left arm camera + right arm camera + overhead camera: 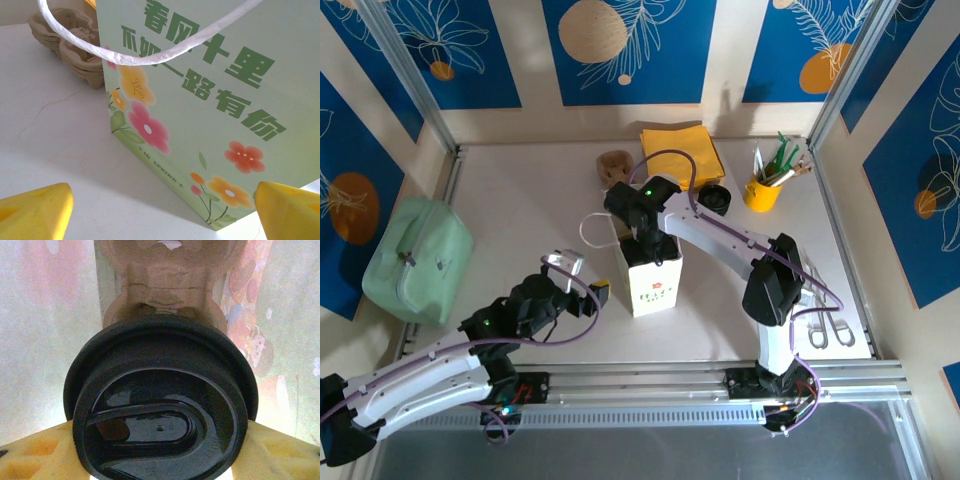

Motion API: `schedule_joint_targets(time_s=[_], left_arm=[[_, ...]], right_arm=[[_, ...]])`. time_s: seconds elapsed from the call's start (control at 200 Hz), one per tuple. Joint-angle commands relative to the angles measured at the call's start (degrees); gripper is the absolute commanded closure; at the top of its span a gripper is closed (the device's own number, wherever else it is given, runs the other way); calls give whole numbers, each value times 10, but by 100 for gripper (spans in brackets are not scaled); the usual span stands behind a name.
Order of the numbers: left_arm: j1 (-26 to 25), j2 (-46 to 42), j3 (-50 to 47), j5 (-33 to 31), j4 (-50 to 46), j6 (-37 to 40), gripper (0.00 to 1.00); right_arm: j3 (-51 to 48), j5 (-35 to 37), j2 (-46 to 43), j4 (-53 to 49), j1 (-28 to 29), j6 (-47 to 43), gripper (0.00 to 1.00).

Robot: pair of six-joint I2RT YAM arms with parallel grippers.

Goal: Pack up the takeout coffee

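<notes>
The takeout coffee [160,425] shows its round black lid close up in the right wrist view, and my right gripper [160,457] is shut on it with a yellow finger [35,455] on each side. It hangs inside the pale green flowered paper bag [650,272], over a brown pulp cup carrier [165,285] at the bag's bottom. From above, the right gripper [638,228] reaches down into the bag's open top. My left gripper [597,296] stands open just left of the bag [210,110], near its lower corner, holding nothing.
Behind the bag lie a stack of pulp carriers [616,165], yellow napkins [683,150], black lids [716,198] and a yellow cup of utensils [765,185]. A mint green case [417,260] sits at the left. Metal tools [828,325] lie at the right edge.
</notes>
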Motion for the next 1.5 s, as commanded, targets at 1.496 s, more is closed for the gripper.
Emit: schedule_joint_targets(time_s=[1.496], left_arm=[[-4, -1, -3, -8, 14, 4, 6]], right_arm=[[16, -20, 23, -11, 0, -3, 38]])
